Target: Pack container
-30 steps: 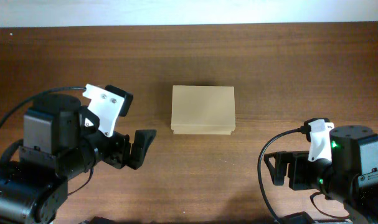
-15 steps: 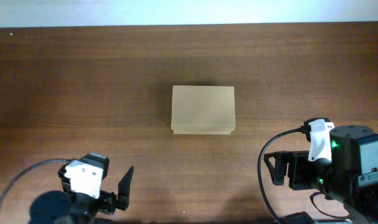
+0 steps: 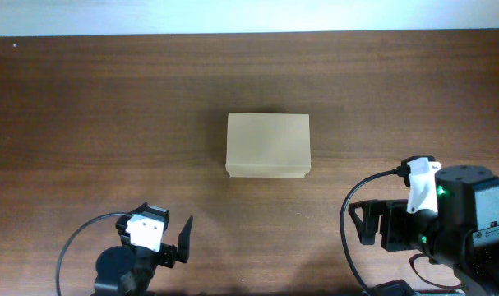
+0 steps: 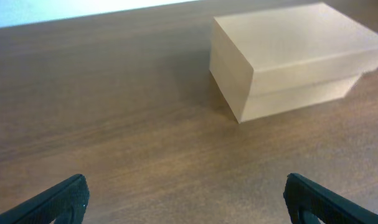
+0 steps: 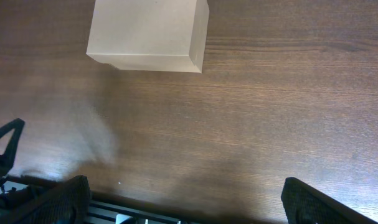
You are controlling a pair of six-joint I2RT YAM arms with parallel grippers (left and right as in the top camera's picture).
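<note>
The box (image 3: 268,145) sits in the middle of the counter (image 3: 109,99), flat on its base and square to the edges. Its lid is folded down shut, with the flap's edge running along the near side. That central spot looks chosen so either arm can reach it. With the lid closed, I cannot tell what is inside, if anything.

The left pincer (image 3: 182,240) is still moving, low by the near edge of the counter. Its fingers are spread wide with nothing between them, as the left wrist view shows. From there the box (image 4: 294,56) lies ahead and off to the right, well apart, with bare wood in between.

The right pincer (image 3: 371,224) is also near the front edge, on the other side. It too gapes wide and holds nothing. In its wrist view the box (image 5: 148,31) lies ahead and to the left, well apart.

Both pincers being empty, open and away from the box suits either a finished pack or one not yet begun; the closed lid leans towards finished.
</note>
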